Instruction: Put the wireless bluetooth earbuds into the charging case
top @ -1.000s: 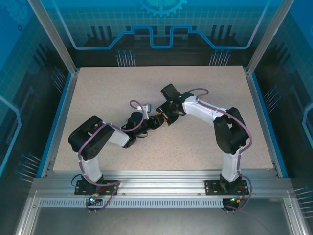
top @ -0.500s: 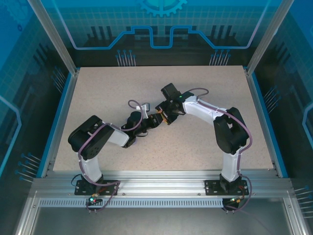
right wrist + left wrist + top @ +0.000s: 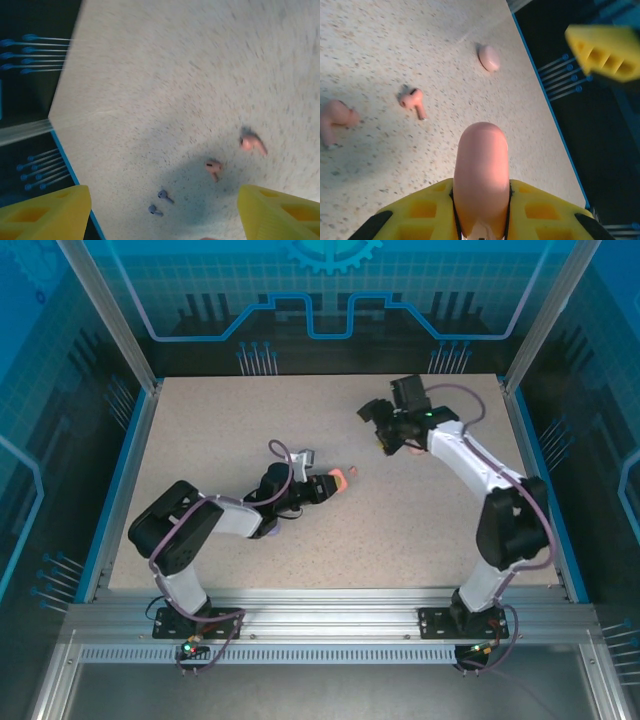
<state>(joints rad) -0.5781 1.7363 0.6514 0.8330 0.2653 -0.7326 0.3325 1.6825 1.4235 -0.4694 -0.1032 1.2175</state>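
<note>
My left gripper (image 3: 481, 189) is shut on a pale pink pebble-like charging case (image 3: 481, 155), held above the middle of the table. Beyond the case, two pink earbuds (image 3: 413, 100) (image 3: 335, 119) lie loose on the table. My right gripper (image 3: 165, 220) hangs open above the back right of the table (image 3: 385, 428), with nothing between its yellow fingers (image 3: 45, 212). Under it the blurred right wrist view shows two lavender earbuds (image 3: 164, 195) (image 3: 154, 210) and two pink earbuds (image 3: 214, 168) (image 3: 251, 144). A small pink earbud (image 3: 355, 472) lies just past the held case.
A second pink closed case (image 3: 489, 57) lies farther off toward the table's right blue edge (image 3: 545, 100). The speckled tabletop (image 3: 250, 410) is walled by blue rails and metal posts.
The right arm has pulled away from the left gripper, swinging up and to the back right. The left gripper stays low with the pink case, which is now uncovered.
</note>
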